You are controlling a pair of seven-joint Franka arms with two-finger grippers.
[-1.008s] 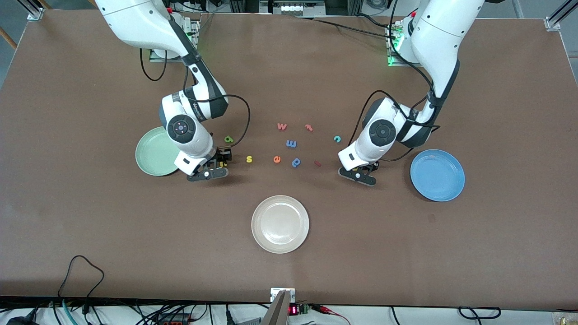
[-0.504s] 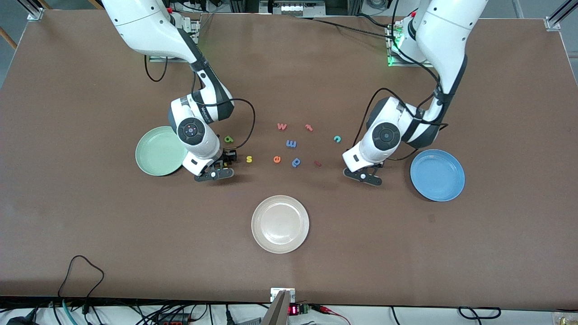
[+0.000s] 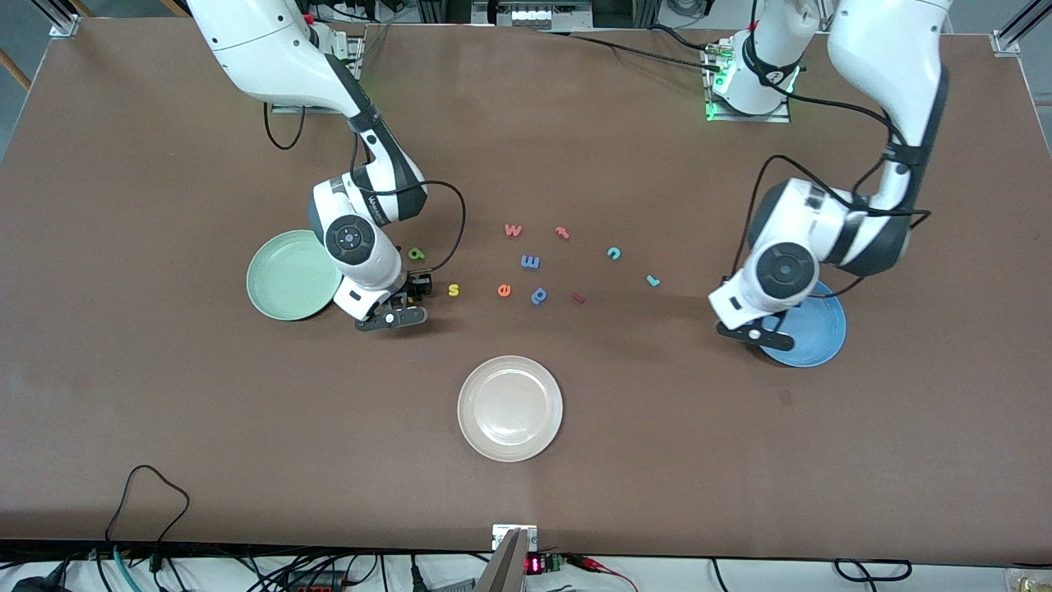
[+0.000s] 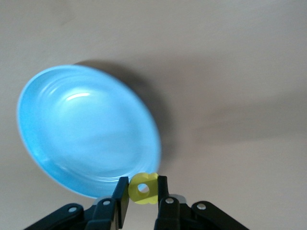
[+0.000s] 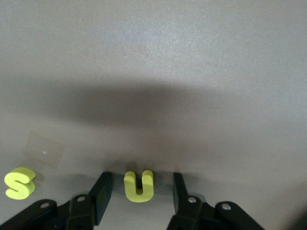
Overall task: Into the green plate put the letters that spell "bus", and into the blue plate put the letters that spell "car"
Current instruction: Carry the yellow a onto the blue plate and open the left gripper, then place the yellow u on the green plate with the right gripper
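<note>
The left hand point(image 4: 143, 199), pinching the yellow a point(image 4: 144, 188) over the blue plate's point(image 4: 57, 167) rim, needs only release it inside, while the right hand point(image 5: 139, 196) straddles the yellow u point(image 5: 139, 186) on the surface, half-open, ready to close.

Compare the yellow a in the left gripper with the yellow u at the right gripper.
The yellow a is clamped between the left gripper's fingers, up over the blue plate's rim; the yellow u lies on the table between the right gripper's open fingers, not gripped. The a has a closed hole; the u is open-topped. Both are small yellow letters.
</note>
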